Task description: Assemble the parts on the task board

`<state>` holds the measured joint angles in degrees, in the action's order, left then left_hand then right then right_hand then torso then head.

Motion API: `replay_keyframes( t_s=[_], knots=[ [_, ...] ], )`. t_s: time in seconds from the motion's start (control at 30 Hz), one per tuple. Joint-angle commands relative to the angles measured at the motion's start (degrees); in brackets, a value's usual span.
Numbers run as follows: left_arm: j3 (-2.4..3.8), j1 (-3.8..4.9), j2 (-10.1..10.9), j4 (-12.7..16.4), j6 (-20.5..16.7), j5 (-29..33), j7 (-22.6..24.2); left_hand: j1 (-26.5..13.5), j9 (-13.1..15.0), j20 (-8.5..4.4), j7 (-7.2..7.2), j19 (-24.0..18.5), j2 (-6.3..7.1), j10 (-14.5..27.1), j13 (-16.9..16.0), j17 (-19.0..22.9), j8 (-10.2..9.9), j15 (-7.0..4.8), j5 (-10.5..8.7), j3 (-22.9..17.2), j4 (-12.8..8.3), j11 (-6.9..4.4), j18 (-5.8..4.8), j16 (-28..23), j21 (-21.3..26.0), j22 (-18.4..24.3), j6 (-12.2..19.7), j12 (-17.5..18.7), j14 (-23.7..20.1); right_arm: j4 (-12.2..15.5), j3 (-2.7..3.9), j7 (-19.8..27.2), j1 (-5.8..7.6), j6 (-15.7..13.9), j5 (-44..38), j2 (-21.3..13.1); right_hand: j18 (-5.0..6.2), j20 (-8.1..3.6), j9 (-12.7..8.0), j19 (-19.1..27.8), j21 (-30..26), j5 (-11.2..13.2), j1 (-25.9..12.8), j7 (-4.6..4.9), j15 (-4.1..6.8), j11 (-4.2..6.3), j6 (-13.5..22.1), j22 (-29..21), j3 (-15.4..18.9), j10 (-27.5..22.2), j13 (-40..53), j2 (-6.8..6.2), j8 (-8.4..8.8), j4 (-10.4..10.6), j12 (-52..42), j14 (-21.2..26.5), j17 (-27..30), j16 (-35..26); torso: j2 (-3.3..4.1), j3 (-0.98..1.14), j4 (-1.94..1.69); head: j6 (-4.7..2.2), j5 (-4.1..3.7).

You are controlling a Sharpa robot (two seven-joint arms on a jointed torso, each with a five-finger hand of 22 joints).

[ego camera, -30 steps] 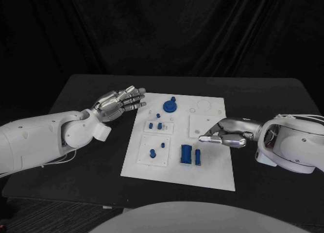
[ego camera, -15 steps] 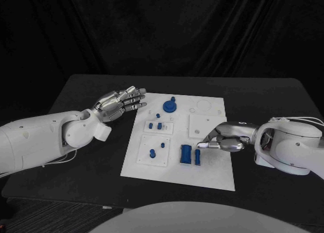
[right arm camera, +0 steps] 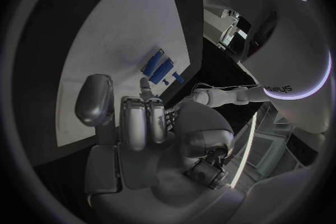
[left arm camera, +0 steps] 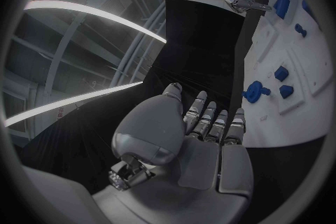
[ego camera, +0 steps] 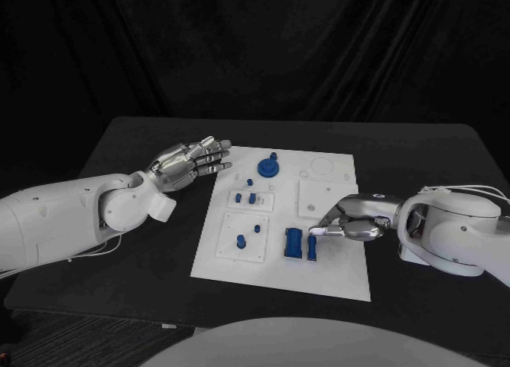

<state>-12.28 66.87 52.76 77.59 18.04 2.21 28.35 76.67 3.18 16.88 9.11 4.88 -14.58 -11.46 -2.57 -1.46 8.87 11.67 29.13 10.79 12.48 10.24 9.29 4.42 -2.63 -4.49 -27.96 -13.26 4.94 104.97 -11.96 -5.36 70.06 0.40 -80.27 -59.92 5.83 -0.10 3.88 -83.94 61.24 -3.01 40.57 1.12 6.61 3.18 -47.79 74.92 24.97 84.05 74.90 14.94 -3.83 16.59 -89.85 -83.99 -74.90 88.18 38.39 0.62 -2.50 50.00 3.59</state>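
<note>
Head view: white task board (ego camera: 334,269) mid-table (ego camera: 134,153), blue parts (ego camera: 291,242) scattered on it. Left hand (ego camera: 189,163) raised beside the board's far left corner, fingers straight, slightly apart, holding nothing. Right hand (ego camera: 354,218) over the board's right side, fingers curled, tips just beside a slim blue part (ego camera: 311,247).

Left wrist view: fingers (left arm camera: 210,120) extended side by side.

Right wrist view: fingers (right arm camera: 136,120) bent inward; whether touching anything, cannot tell.
</note>
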Motion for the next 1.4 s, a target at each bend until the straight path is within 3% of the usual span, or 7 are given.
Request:
replay_keyframes(
  t_s=[0.03,0.17,0.33,0.63,0.73,1.3,1.4],
  knots=[
    [0.04,-0.13,0.0,0.0,1.1,0.0,0.4,0.2,0.0,0.00,1.30,0.1,-0.20,-0.3,0.0,0.0,0.1,-0.04,0.27,-0.2,-0.4,-0.03,-0.52,0.2,-0.3,0.1,-0.1,-0.1,0.3,-0.1,0.02,-1.1,-0.37,0.8,-0.5,0.1,-0.60,-0.40,-0.1,0.1,-0.3,0.2,0.0,-0.07,0.47,0.56,0.0,8.2,1.2,6.0,15.1,0.49,-0.04,0.0,-0.1,-4.9,-9.1,0.1,0.00,0.00,-0.02,0.00,0.07],
    [0.04,-0.13,0.0,-0.1,1.2,0.0,0.3,0.2,0.0,0.00,1.29,0.1,-0.21,-0.3,0.0,0.0,0.1,-0.03,0.30,-0.2,-0.4,-0.02,-0.53,0.2,-0.3,0.1,-0.1,-0.1,0.3,-0.1,0.02,-0.6,-0.75,1.2,-0.5,0.2,-0.61,-0.46,-0.1,0.1,-0.2,0.0,1.0,-0.16,0.53,0.63,0.4,8.2,1.1,6.0,15.1,0.53,0.04,-0.2,-0.1,-4.9,-9.1,0.1,0.00,0.01,-0.03,0.00,0.10],
    [0.04,-0.13,-0.1,-0.2,1.3,0.0,0.2,0.3,0.0,-0.01,1.25,0.1,-0.24,-0.3,0.0,0.0,0.1,-0.02,0.40,-0.3,-0.5,-0.02,-0.56,0.2,-0.3,0.1,0.0,-0.1,0.3,-0.1,0.02,0.1,-1.18,1.5,-0.5,0.2,-0.71,-0.88,-0.2,0.1,0.5,-32.3,16.1,-0.54,0.85,1.00,3.0,8.3,-5.0,6.0,15.1,-1.24,0.20,-4.1,-0.1,-5.0,-9.4,0.2,0.00,0.01,-0.02,0.00,0.14],
    [0.04,-0.13,-0.1,-0.3,1.3,0.0,0.0,0.4,0.0,-0.01,1.22,0.1,-0.23,-0.2,0.0,0.0,0.1,0.00,0.50,-0.3,-0.6,0.00,-0.59,0.2,-0.3,0.1,0.1,-0.1,0.3,-0.1,0.02,0.9,-1.63,1.6,-0.5,0.0,-0.74,-0.73,-0.4,0.2,0.6,-51.2,26.2,-0.40,0.79,1.01,5.8,8.3,-10.7,6.0,15.1,-6.09,0.31,-9.2,-0.1,-4.9,-9.2,0.1,0.00,0.02,0.00,0.00,0.04],
    [0.04,-0.13,-0.2,-0.4,1.4,0.0,-0.1,0.4,0.0,-0.01,1.21,0.1,-0.23,-0.2,0.0,0.0,0.1,0.00,0.53,-0.3,-0.6,0.00,-0.59,0.2,-0.3,0.1,0.1,-0.1,0.3,-0.1,0.02,1.1,-1.75,1.7,-0.5,0.0,-0.74,-0.78,-0.4,0.2,0.7,-54.2,27.6,-0.44,0.82,1.15,6.8,8.3,-13.5,6.0,15.1,-7.56,0.38,-10.5,-0.1,-4.9,-9.2,0.1,-0.01,0.01,-0.02,0.00,0.04],
    [0.04,-0.14,-0.2,-0.4,1.6,0.0,-0.6,0.5,0.0,-0.01,1.35,0.0,-0.30,-0.3,0.0,0.0,0.1,-0.02,0.68,-0.4,-0.7,-0.02,-0.64,0.2,-0.3,0.2,-0.1,-0.1,0.3,0.1,0.02,-0.8,-2.39,2.0,-2.5,0.0,-0.48,-0.50,-0.8,0.7,-1.1,-50.6,26.7,0.37,0.38,0.63,12.7,7.9,-21.9,6.0,15.1,-10.46,0.87,-12.7,-0.1,-4.7,-7.9,-0.3,0.00,0.01,-0.01,0.00,0.21],
    [0.04,-0.14,-0.2,-0.4,1.6,0.0,-0.6,0.5,0.0,-0.01,1.35,0.0,-0.30,-0.3,0.0,0.0,0.1,-0.02,0.68,-0.4,-0.7,-0.02,-0.64,0.2,-0.3,0.2,-0.1,-0.1,0.3,0.3,0.02,0.2,-2.41,-0.1,-4.9,-0.3,-0.52,-0.46,-0.8,0.6,-0.7,-55.2,26.4,0.13,0.48,0.77,13.9,8.0,-24.8,6.0,15.1,-11.55,0.78,-13.6,-0.1,-4.7,-8.3,-0.2,0.02,0.01,-0.02,0.00,0.22]
  ],
)
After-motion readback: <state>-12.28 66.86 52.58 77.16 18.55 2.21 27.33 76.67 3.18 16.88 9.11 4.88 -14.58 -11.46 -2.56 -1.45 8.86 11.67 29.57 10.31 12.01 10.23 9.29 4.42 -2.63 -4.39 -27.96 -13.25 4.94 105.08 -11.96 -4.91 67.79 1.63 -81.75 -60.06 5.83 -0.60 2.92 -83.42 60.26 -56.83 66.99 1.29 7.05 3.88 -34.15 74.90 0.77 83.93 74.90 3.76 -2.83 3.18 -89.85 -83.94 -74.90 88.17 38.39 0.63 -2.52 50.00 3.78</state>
